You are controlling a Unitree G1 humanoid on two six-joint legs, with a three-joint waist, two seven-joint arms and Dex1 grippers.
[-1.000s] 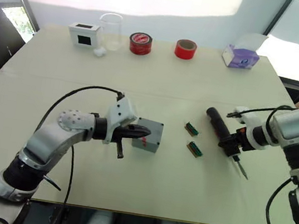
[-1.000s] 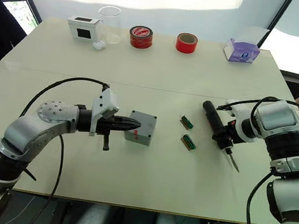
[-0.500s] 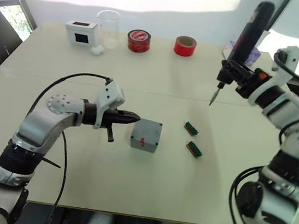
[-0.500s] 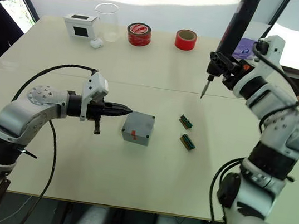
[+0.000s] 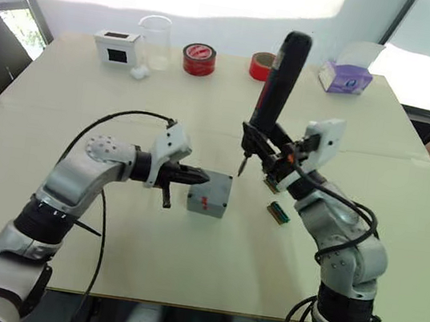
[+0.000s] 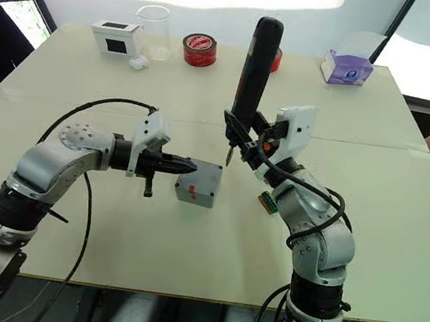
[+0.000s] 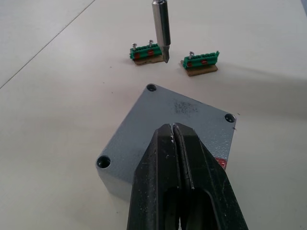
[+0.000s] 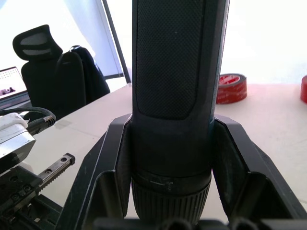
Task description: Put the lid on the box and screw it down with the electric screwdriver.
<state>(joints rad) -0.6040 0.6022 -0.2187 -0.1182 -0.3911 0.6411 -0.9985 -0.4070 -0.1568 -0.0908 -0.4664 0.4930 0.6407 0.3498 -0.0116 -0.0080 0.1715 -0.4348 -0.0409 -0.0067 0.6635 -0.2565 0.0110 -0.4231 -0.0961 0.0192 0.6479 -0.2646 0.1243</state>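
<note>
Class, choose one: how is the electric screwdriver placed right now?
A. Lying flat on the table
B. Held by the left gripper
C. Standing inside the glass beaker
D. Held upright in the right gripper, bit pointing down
D: the right gripper clamps the electric screwdriver upright, bit down, near the box.

Legible text: none.

- Lid [image 7: 180, 124] on the box [image 5: 210, 194]: a small stamped or embossed marking near its far edge, two short lines, characters too fine to read.
- Box, side wall: a small red mark, no readable characters.
- Red tape roll [image 5: 199, 59]: a pale printed patch on its upper face, illegible.
- Tissue box [image 5: 345, 78]: purple printed pattern, no words legible.
- Laptop screen [image 8: 12, 81]: content too small to read.
</note>
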